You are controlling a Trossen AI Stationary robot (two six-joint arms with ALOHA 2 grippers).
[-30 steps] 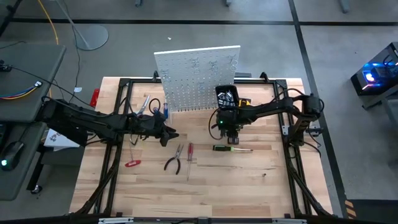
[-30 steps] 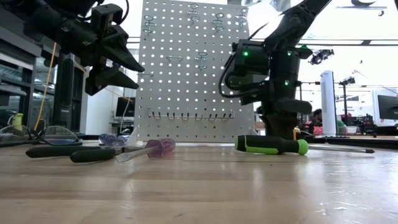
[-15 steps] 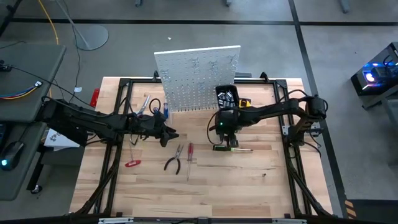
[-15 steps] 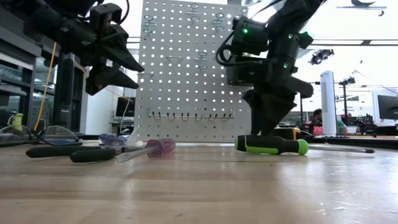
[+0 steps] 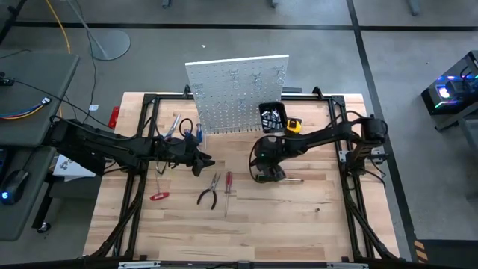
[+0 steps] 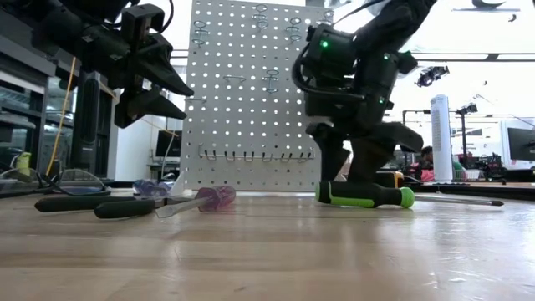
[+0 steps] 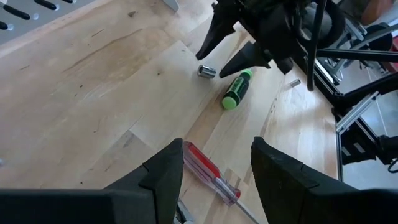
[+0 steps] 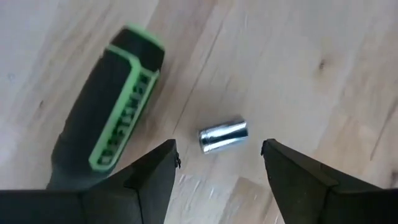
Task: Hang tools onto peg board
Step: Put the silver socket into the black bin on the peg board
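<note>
At the near edge of the cluster of tools lie the pliers (image 5: pixel 208 196) and a red screwdriver (image 5: pixel 228 182), flat on the wooden table (image 5: pixel 299 224), with a red T-handled hex key off to their left.

A little farther in, the right gripper (image 8: pixel 217 180) hangs low over the table, its fingers spread apart and holding nothing. Between them sits a small silver socket (image 8: pixel 222 137), with the green-and-black screwdriver (image 8: pixel 109 134) just beside it (the handle is not between the fingers).

The left gripper (image 7: pixel 214 165) hovers above the table to the left, fingers apart and empty, waiting.

Beyond both stands the peg board (image 5: pixel 237 93), upright at the table's far side, with a black bin (image 5: pixel 271 115) on the table at its foot and a yellow tape measure (image 5: pixel 293 125) beside that.

This looks like the reach for a pickup. Next, the right gripper likely needs to settle on one target, centre it between the fingers and close before lifting toward the board.
</note>
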